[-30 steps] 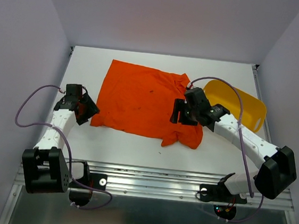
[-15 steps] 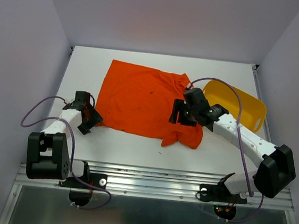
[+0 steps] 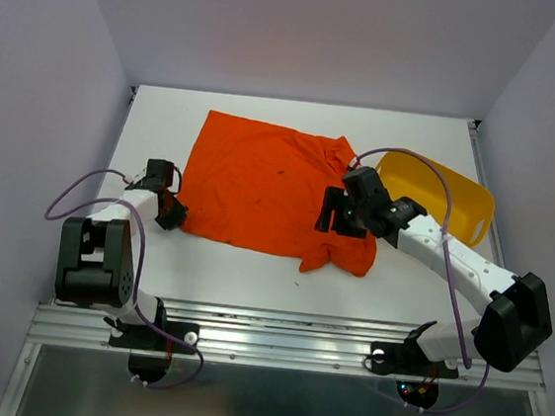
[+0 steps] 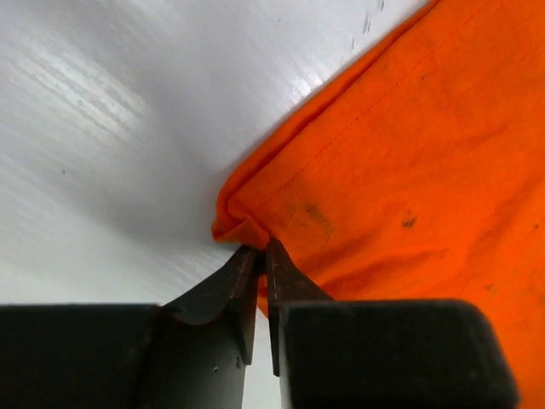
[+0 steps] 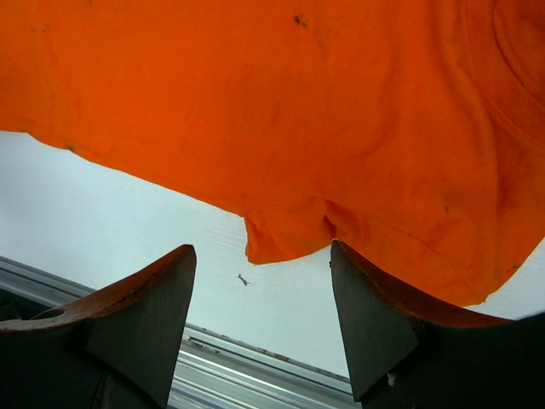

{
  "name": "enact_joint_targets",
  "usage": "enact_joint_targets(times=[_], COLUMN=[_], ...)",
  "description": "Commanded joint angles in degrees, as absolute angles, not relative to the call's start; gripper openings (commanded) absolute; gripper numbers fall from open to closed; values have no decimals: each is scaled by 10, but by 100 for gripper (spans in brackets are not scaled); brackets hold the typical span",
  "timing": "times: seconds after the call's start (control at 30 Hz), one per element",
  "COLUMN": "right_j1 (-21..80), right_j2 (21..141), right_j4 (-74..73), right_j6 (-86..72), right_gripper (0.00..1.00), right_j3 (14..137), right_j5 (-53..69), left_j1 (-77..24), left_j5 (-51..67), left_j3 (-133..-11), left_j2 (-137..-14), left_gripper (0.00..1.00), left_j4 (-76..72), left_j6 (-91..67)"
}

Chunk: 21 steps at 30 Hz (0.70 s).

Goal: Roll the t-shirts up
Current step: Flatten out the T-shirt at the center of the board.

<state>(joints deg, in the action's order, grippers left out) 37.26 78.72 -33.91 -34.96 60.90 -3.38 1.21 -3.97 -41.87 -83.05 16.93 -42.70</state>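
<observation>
The left gripper (image 4: 258, 252) pinches the near-left corner of the plain orange-red short-sleeved fabric t-shirt (image 3: 260, 181), which lies spread on the flat white table (image 3: 157, 126). The right gripper (image 5: 262, 256) hovers, jaws spread, over the shirt's right side, near the yellow plastic tub (image 3: 463, 193).

The t-shirt (image 3: 260, 181) is plain bright orange-red with dark specks; the table (image 3: 158, 116) white, the tub (image 3: 457, 202) on the right yellow.

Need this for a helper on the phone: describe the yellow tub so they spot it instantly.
Find the white table; an orange-red t-shirt covers its middle. Right of the shirt, by the table's far right edge, lies the yellow tub: hard-walled and yellow, unlike the flat cloth.
</observation>
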Motion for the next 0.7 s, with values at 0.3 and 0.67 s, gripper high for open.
enact_joint_targets(times=[0.3, 0.67], right_j1=[377, 395], right_j2=[744, 714], right_j4=[-341, -323], right_j6=[-412, -488], right_gripper=[70, 71], right_j3=[536, 420], right_j5=[-53, -72], left_j1=[31, 49], left_j5=[-136, -90], left_j3=[-550, -548], left_j2=[-745, -744], left_gripper=[0, 0], left_j4=[228, 221], left_j6=[-414, -399])
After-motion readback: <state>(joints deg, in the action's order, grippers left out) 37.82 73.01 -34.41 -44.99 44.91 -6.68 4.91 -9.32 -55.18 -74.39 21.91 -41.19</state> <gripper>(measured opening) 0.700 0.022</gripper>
